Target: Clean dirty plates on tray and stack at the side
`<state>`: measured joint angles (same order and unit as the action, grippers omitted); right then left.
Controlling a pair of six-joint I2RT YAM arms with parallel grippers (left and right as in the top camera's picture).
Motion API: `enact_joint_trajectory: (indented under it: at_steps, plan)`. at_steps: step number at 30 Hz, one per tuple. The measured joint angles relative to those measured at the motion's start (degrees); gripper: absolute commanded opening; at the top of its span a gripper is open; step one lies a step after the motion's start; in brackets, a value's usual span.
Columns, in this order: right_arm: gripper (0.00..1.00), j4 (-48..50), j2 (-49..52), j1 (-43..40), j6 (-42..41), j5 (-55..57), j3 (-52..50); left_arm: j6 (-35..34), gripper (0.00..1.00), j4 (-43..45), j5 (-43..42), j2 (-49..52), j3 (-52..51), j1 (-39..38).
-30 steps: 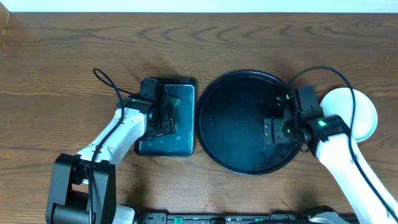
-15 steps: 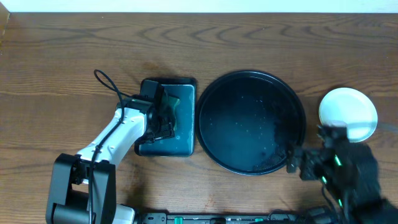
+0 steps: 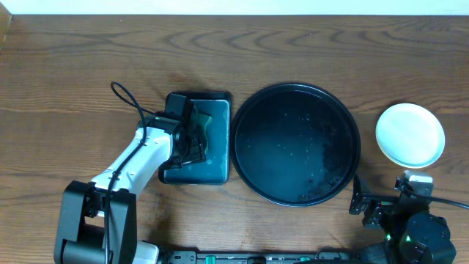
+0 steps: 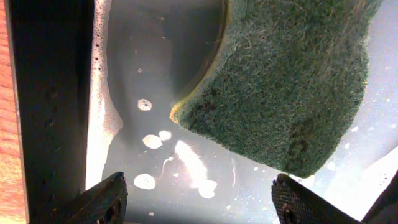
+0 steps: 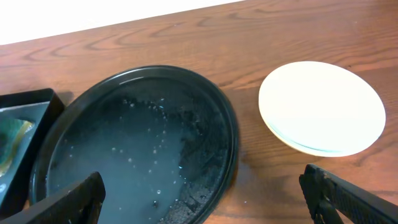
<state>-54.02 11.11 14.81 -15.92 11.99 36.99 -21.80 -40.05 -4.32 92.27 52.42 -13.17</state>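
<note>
My right arm just backed off the black tray (image 3: 293,147) to the near edge of the surface, with the right pincer (image 5: 202,202) spread wide and empty. The tray's bare now except for suds, and the stack of plates (image 3: 410,135) sits on the wood just right of it with no marks on the top one, so I reckon we're basically done. The plates are round, so no long axis. They lie flat, facing up. The left pincer (image 4: 199,199) hangs wide over the sponge (image 4: 280,81) in the teal basin (image 3: 216,158).
</note>
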Motion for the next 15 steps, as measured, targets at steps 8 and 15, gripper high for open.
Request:
enact_joint_trajectory:
  at_steps: [8,15]
  plan:
    - [0.99,-2.9,0.0,0.0,0.0,0.5,0.0,0.0,0.76,0.0,0.0,0.0,0.0,0.0]
    - [0.99,-9.4,0.0,0.0,0.0,0.5,-0.1,0.0,0.75,0.0,0.0,0.0,0.0,0.0]
